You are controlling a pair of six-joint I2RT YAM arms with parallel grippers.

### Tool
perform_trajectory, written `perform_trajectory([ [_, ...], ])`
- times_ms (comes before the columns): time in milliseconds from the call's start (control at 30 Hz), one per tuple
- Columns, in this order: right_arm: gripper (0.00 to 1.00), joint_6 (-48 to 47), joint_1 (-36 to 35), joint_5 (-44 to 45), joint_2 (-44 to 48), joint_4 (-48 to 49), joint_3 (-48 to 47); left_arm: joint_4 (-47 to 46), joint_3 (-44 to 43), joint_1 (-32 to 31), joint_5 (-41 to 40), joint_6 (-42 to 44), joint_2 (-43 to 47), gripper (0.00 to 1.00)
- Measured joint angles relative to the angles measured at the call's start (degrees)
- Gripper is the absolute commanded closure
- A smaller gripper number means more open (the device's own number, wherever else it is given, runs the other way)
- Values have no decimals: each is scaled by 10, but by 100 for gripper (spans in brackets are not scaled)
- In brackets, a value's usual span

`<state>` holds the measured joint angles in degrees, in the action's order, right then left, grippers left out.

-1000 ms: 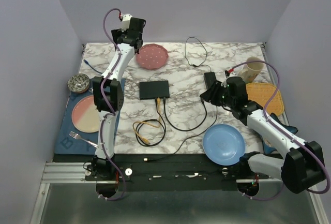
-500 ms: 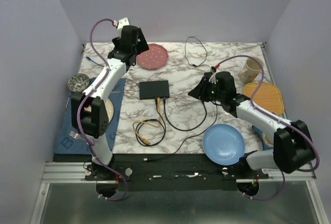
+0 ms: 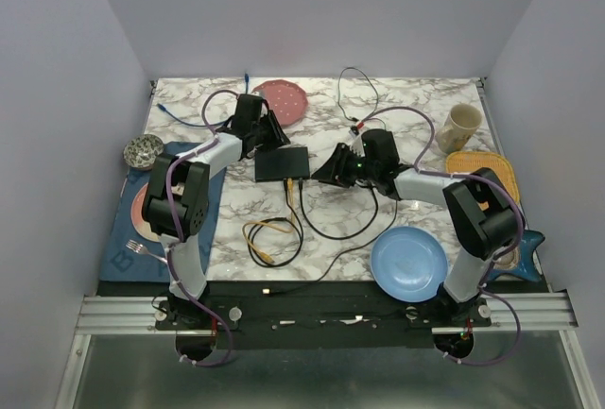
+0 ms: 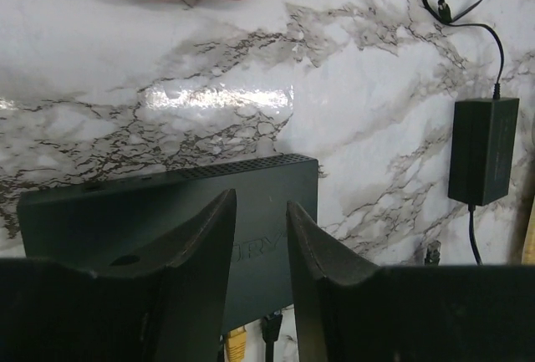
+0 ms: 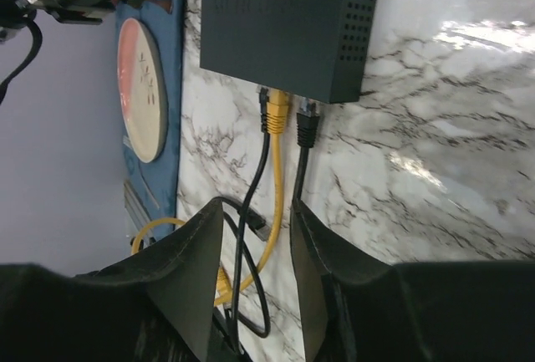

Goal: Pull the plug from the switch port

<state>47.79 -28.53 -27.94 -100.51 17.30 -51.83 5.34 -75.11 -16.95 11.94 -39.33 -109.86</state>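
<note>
Spanning the whole scene, the marble table (image 3: 416, 97) carries the switch (image 3: 282, 162) lying flat near its centre, with its sockets along the near long edge. The left gripper (image 4: 261, 211) is poised over the switch's top from the far-left side. Its fingers are parted by a narrow gap and hold nothing; contact with the lid cannot be judged. The right gripper (image 5: 255, 216) sits low just right of the switch, fingers likewise slightly apart and empty, pointing toward the socket edge. Seated there side by side are a yellow plug (image 5: 277, 111) and two black plugs (image 5: 306, 119), all clear of both grippers.
</note>
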Motion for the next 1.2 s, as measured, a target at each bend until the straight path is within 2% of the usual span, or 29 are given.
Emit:
perform_trajectory([
  [367,48,28,-17,-13,-102,22,-60,-23,39,0,34,-12,-1,57],
  [833,43,33,-23,30,-127,1,-86,-29,49,1,46,-12,-8,52],
  [1200,50,63,-27,17,-169,13,-109,-49,61,1,57,-23,-8,52],
])
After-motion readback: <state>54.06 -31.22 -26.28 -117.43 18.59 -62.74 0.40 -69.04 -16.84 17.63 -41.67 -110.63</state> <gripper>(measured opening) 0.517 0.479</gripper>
